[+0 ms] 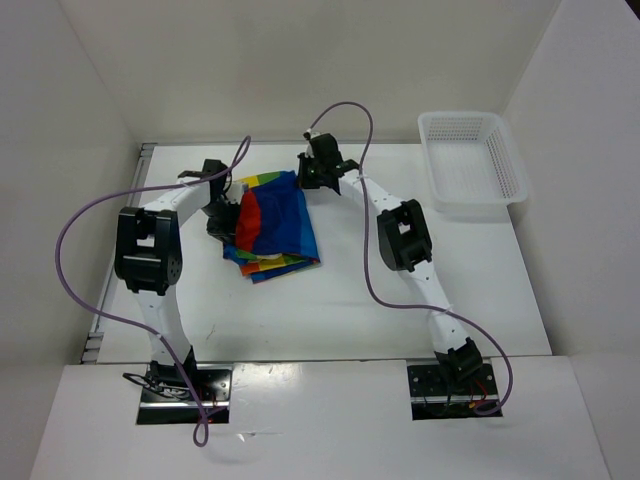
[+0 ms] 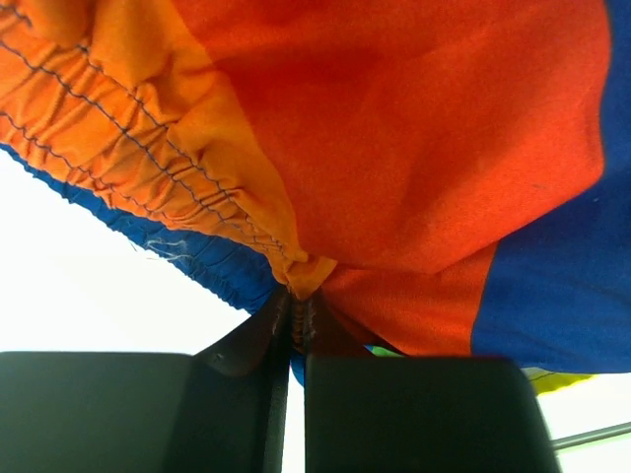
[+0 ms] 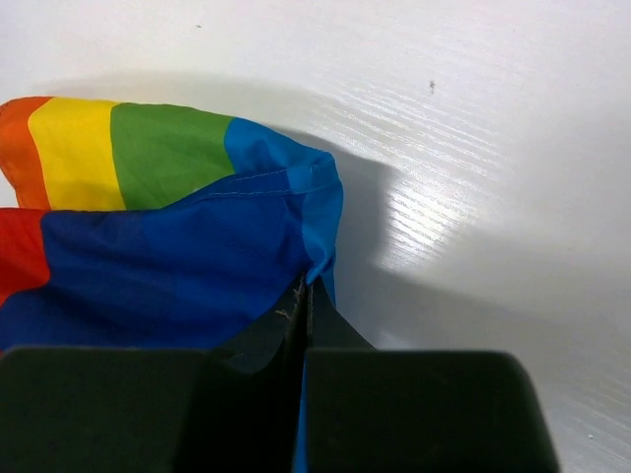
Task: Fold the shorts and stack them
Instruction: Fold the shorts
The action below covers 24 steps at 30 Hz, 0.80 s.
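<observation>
My left gripper (image 2: pixel 299 320) and right gripper (image 3: pixel 306 296) each clamp an edge of the shorts (image 1: pixel 272 225), which lie bunched mid-table (image 1: pixel 400 320). I judge the fold only part done, with stacking not yet begun.

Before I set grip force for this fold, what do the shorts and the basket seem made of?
The shorts look like thin matte woven cloth, perhaps cotton or polyester: fine weave, stitched seams, gathered waistband. The basket looks like white moulded plastic: regular lattice walls.
</observation>
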### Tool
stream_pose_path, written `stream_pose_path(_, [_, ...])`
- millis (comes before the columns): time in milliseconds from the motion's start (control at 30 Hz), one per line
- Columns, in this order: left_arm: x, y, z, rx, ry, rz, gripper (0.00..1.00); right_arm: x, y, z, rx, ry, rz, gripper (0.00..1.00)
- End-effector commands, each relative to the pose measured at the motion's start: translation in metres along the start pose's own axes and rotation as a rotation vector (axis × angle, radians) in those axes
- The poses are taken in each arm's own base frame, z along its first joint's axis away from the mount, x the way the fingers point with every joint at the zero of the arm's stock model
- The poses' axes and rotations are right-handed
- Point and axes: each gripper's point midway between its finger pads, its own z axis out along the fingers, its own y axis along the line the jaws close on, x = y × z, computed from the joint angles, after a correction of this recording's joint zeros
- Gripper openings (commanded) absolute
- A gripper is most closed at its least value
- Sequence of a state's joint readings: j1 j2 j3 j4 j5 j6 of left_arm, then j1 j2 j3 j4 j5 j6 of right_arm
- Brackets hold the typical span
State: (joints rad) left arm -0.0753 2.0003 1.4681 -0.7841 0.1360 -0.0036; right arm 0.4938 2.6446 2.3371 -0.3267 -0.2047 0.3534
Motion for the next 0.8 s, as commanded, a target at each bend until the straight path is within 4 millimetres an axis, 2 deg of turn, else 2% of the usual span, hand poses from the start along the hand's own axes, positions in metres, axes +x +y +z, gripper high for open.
stream_pose_path(0, [0.002, 0.002, -0.021, -0.021, -0.007, -0.001, 0.05, -0.021, 0.003, -0.007, 0.033, -0.068, 0.002, 0.00])
stream_pose_path(67, [0.005, 0.004, -0.030, -0.042, -0.015, 0.000, 0.08, -0.026, 0.001, -0.011, 0.053, -0.078, 0.002, 0.00])
stream_pose_path(200, [0.021, 0.003, -0.042, -0.053, -0.024, 0.001, 0.16, -0.052, -0.008, -0.019, 0.139, -0.160, -0.010, 0.00])
stream_pose_path(233, [0.030, 0.000, -0.037, -0.050, 0.002, 0.007, 0.19, -0.052, -0.009, -0.019, 0.148, -0.164, -0.010, 0.00])
stream_pose_path(300, [0.032, -0.001, -0.038, -0.050, 0.001, 0.007, 0.24, -0.060, -0.003, -0.026, 0.131, -0.175, -0.026, 0.00])
stream_pose_path(333, [0.032, -0.001, -0.038, -0.050, 0.001, 0.007, 0.26, -0.055, -0.002, -0.025, 0.120, -0.160, -0.037, 0.10])
stream_pose_path(367, [0.030, -0.003, -0.038, -0.035, -0.009, 0.008, 0.32, -0.065, 0.007, -0.033, 0.092, -0.172, -0.052, 0.20])
stream_pose_path(400, [0.029, -0.006, -0.038, -0.021, -0.010, 0.008, 0.36, -0.063, 0.010, -0.035, 0.074, -0.160, -0.078, 0.31])
stream_pose_path(467, [0.026, -0.006, -0.040, -0.022, -0.019, 0.010, 0.42, -0.061, 0.021, -0.044, 0.019, -0.137, -0.119, 0.58])
stream_pose_path(500, [0.021, -0.006, -0.042, -0.023, -0.033, 0.012, 0.46, -0.076, 0.033, -0.062, -0.004, -0.164, -0.163, 0.62])
stream_pose_path(567, [0.015, -0.007, -0.050, -0.025, -0.062, 0.016, 0.51, -0.071, 0.041, -0.079, -0.033, -0.138, -0.191, 0.68])
stream_pose_path(600, [0.007, -0.007, -0.058, -0.027, -0.093, 0.021, 0.53, -0.074, 0.044, -0.102, -0.046, -0.136, -0.198, 0.69])
stream_pose_path(667, [-0.002, -0.008, -0.072, -0.040, -0.141, 0.028, 0.59, -0.059, 0.057, -0.124, -0.116, -0.089, -0.235, 0.72])
stream_pose_path(700, [-0.007, -0.007, -0.076, -0.031, -0.158, 0.023, 0.61, -0.026, 0.043, -0.128, -0.119, -0.002, -0.225, 0.72])
stream_pose_path(733, [-0.021, -0.002, -0.085, -0.038, -0.205, 0.018, 0.62, -0.028, 0.055, -0.151, -0.163, -0.011, -0.256, 0.72])
stream_pose_path(767, [-0.031, -0.004, -0.091, -0.032, -0.240, 0.025, 0.64, -0.012, 0.053, -0.158, -0.164, 0.025, -0.246, 0.72])
